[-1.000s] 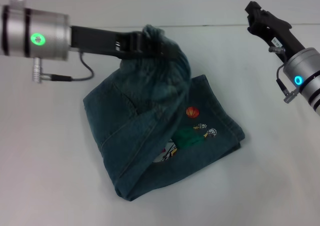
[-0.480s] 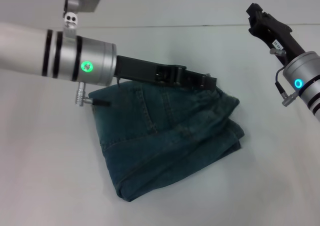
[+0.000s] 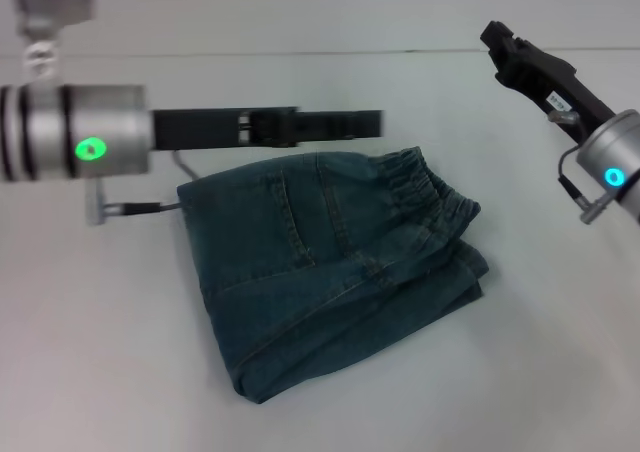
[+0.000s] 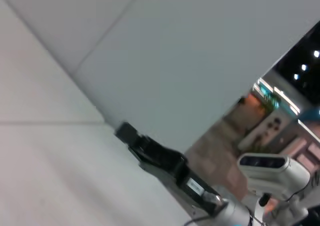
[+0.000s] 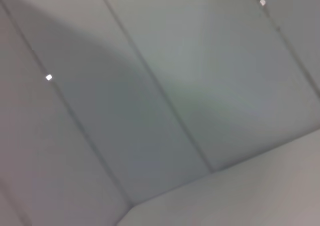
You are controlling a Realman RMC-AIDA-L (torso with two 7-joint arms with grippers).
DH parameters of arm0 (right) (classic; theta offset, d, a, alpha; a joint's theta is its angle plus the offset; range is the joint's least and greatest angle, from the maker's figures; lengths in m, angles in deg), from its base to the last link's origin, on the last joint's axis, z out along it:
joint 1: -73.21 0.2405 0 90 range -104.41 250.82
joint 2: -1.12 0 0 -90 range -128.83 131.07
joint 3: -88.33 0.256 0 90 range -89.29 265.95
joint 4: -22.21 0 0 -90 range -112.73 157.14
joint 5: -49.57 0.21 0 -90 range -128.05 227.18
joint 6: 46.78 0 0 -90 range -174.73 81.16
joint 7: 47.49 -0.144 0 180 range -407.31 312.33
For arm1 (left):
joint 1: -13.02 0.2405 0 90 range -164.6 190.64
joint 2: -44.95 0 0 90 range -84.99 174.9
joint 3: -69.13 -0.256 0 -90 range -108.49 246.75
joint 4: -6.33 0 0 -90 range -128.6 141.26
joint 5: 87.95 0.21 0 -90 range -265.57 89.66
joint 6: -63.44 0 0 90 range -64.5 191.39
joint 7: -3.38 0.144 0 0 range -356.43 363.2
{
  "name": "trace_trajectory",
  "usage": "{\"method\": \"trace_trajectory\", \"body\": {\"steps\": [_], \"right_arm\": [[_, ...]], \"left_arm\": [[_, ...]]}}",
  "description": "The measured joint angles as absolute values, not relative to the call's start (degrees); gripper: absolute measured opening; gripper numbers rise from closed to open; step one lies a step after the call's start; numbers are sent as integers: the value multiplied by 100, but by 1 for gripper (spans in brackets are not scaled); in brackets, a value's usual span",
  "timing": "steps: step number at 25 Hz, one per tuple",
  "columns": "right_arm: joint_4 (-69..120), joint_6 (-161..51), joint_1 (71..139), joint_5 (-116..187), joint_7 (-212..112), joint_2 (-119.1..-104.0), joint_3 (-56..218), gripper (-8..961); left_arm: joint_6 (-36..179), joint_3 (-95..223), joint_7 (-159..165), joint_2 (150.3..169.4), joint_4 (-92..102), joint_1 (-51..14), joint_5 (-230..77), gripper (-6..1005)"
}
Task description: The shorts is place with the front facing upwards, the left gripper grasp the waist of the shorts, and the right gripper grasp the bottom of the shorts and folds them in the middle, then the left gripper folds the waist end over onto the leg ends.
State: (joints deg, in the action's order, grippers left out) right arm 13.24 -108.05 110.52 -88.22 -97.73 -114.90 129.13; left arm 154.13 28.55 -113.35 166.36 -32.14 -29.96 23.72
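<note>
Shorts (image 3: 330,272): one pair, lying folded in a compact bundle near the middle of the table (image 3: 90,352), with the ruffled waistband (image 3: 425,194) now resting on top toward the right side, over the leg hems (image 3: 478,272). Half a second ago the left gripper (image 3: 365,124) was closed on that waistband; now it has let go and pulled back, hovering above the far edge of the bundle and clear of the cloth. A second ago the waist was up in the air and the cartoon print was showing; the print is now covered. Judging by this, the last fold looks done and the left arm is retreating, though the top layer sits a little askew of the hems beneath.

Whether the left gripper's fingers are parted or together cannot be told, as they are seen edge-on. The right gripper (image 3: 497,40) is parked, raised over the far right part of the table, well apart from the shorts; its fingers are together.

Count: one pair of shorts, two grippers, one table
</note>
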Motion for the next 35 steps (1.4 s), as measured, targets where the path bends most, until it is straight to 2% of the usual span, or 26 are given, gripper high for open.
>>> {"method": "trace_trajectory", "body": {"steps": [3,6,8,12,15,22,30,35], "right_arm": [[1471,-11353,10974,-9328,-10426,-11239,12673,47],[2000,-12403,10932,-9833,-10931,-11083,12614,47],[2464,-13126,10940,-10036,-11249,-11011,12517,107],[3521,-14226,11104,-10136,-12122,-10814,11604,235],[4254,-14755,11172,-10128,-12566,-10731,10639,353],[5354,-15316,11111,-10127,-13063,-10814,8900,613],[6337,-15455,11061,-10121,-13746,-11113,7866,884],[6436,-15483,11091,-9928,-13789,-11158,7817,887]], "left_arm": [[15660,2866,-11054,16519,-3373,-2549,2148,726],[15877,3016,-10661,16421,-3441,-2062,2100,824],[15952,3164,-10385,16414,-3477,-1767,2123,890],[16009,3281,-9903,16465,-3697,-1240,2216,909],[16093,3282,-9796,16527,-4092,-972,2392,923],[16317,3285,-9718,16614,-4844,-664,2741,921],[16573,3552,-9707,16574,-5044,-602,3136,919],[16612,3586,-9755,16563,-5035,-630,3534,919]]}}
